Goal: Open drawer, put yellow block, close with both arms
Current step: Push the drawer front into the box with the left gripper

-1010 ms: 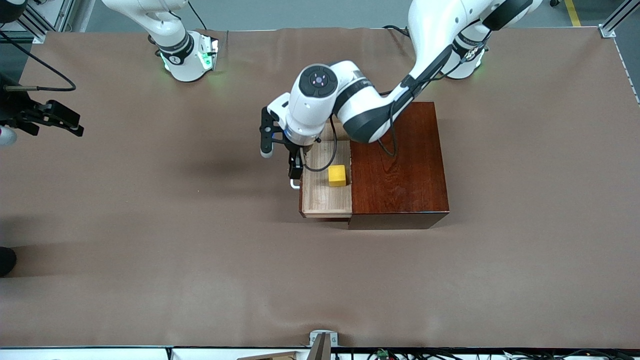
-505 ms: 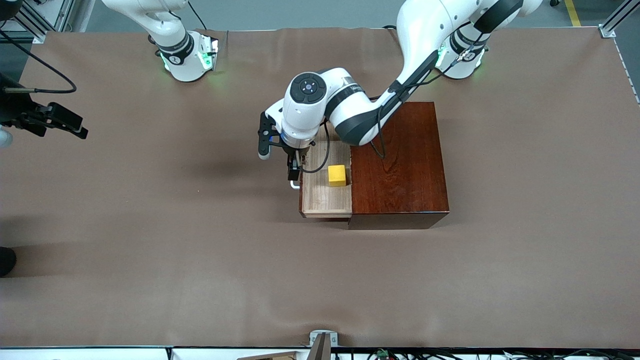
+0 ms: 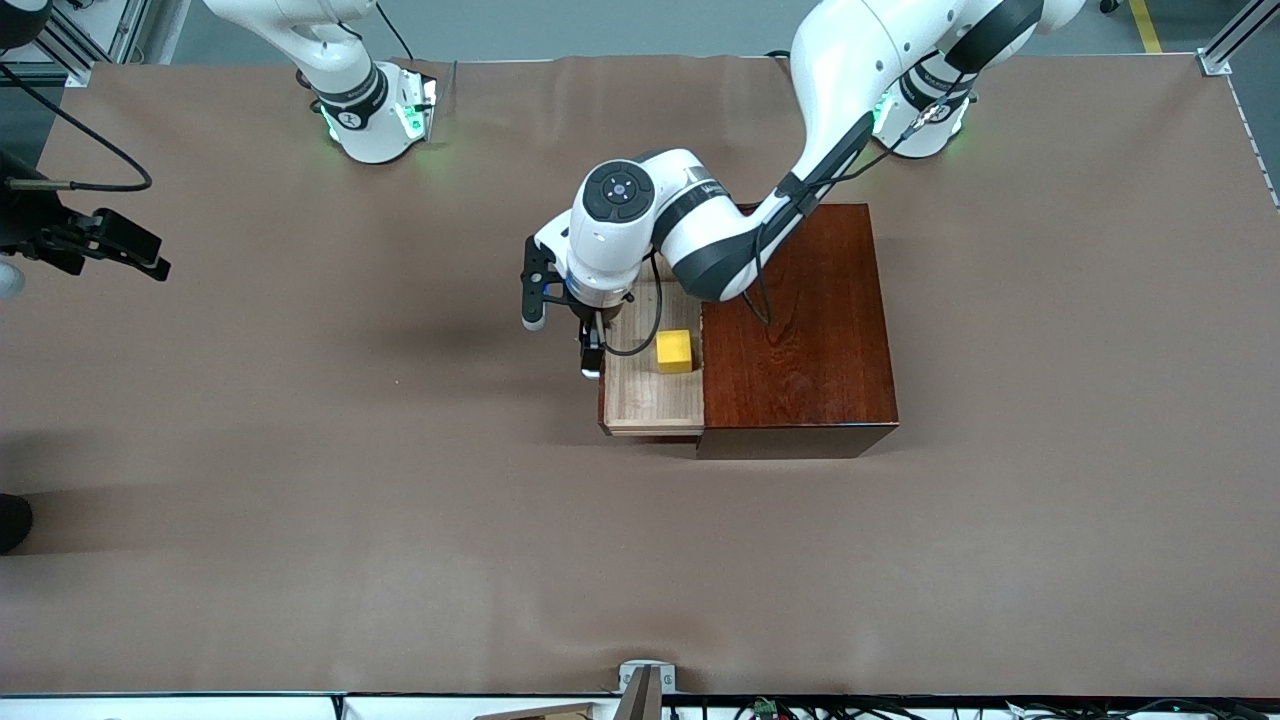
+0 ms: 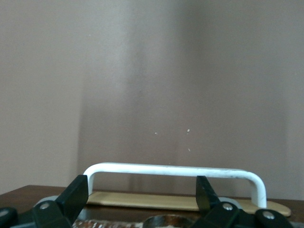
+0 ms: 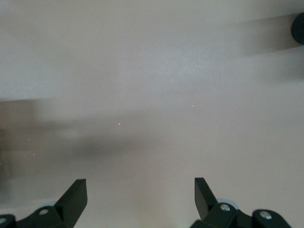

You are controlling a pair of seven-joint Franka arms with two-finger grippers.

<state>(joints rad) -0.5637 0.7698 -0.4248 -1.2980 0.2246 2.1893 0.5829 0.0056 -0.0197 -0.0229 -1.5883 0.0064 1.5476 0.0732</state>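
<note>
The drawer (image 3: 645,400) stands pulled out of the dark mahogany box (image 3: 800,330), toward the right arm's end of the table. The yellow block (image 3: 674,351) lies in its pale tray, close to the box. My left gripper (image 3: 590,352) hangs at the drawer's front, over the white bar handle (image 3: 590,373). In the left wrist view the left gripper (image 4: 141,192) is open, with the handle (image 4: 173,170) just past its fingertips (image 4: 76,194) and nothing held. My right gripper (image 3: 140,252) waits at the right arm's end of the table; the right gripper (image 5: 141,190) is open over bare cover.
A brown cover (image 3: 400,500) spans the table. The left arm's forearm (image 3: 720,240) reaches over the box top. A black cable (image 3: 80,150) hangs by the right gripper. A metal bracket (image 3: 640,680) sits at the table edge nearest the camera.
The left gripper has come down a little over the handle and its wrist has shifted slightly. Drawer and yellow block have not moved. The right gripper has barely drifted.
</note>
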